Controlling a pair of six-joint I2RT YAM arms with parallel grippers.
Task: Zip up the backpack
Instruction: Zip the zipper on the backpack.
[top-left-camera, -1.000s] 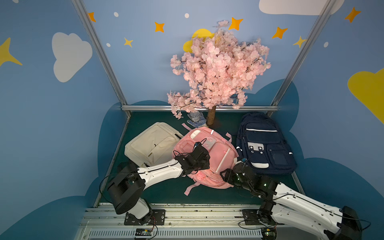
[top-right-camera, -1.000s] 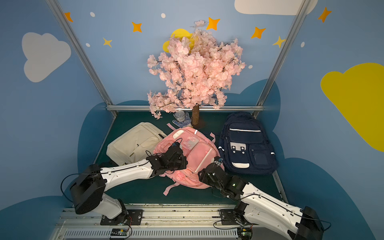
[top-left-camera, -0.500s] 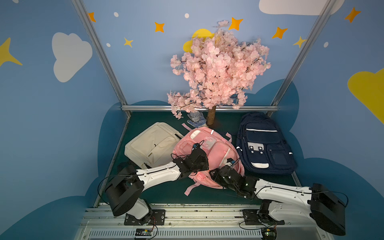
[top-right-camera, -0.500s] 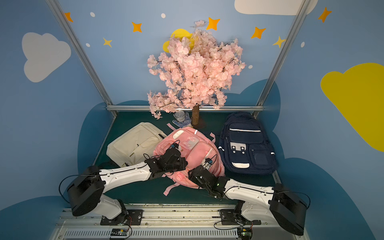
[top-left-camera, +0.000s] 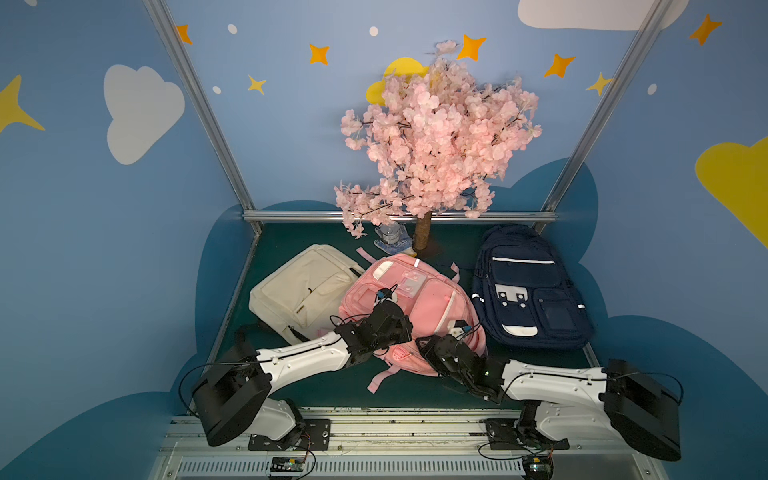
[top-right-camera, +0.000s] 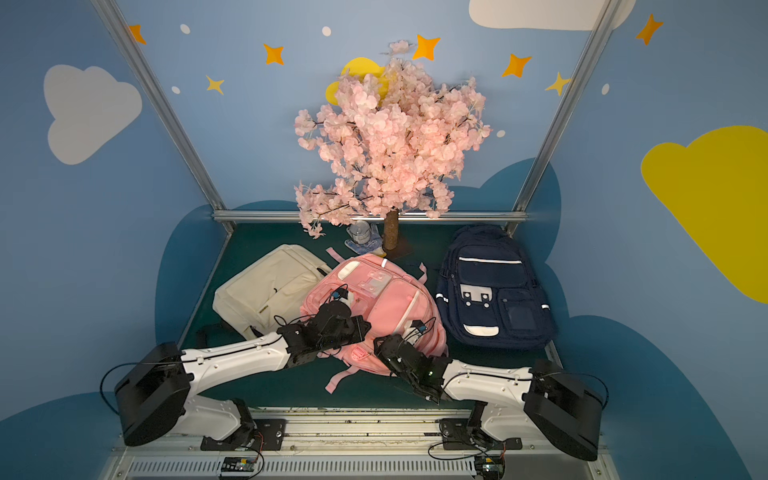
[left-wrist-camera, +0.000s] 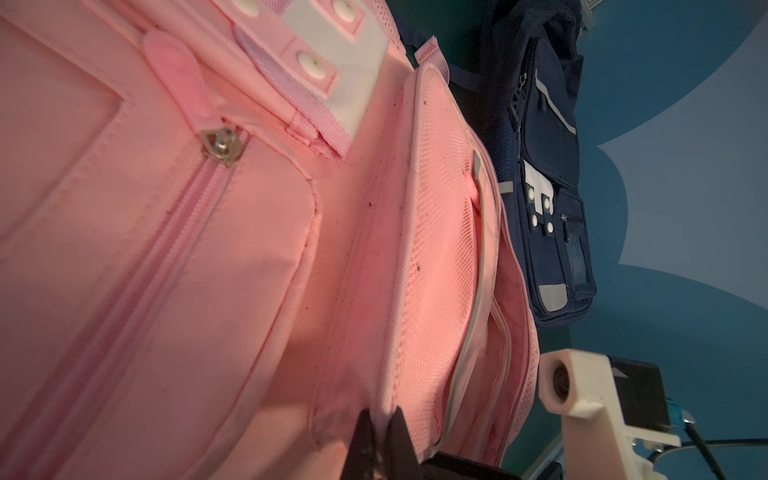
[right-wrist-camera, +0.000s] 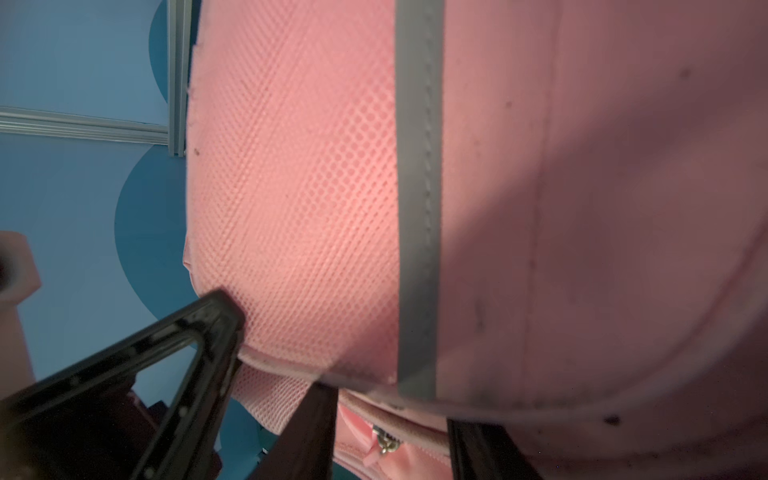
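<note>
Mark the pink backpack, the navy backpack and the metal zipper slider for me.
pink backpack (top-left-camera: 428, 303), in a top view, on its front panel.
navy backpack (top-left-camera: 523, 274), in a top view, on its upper front panel.
metal zipper slider (left-wrist-camera: 222, 146), left wrist view, on the slider body.

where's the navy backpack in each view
Top view: navy backpack lies right of the pink backpack, close beside it.
Top view: navy backpack again right of the pink backpack.
Left wrist: it lies beyond the pink backpack's mesh side.
Right wrist: not in it; pink fabric fills most of the picture.
Shared landmark: the pink backpack, seen in all four views.
</note>
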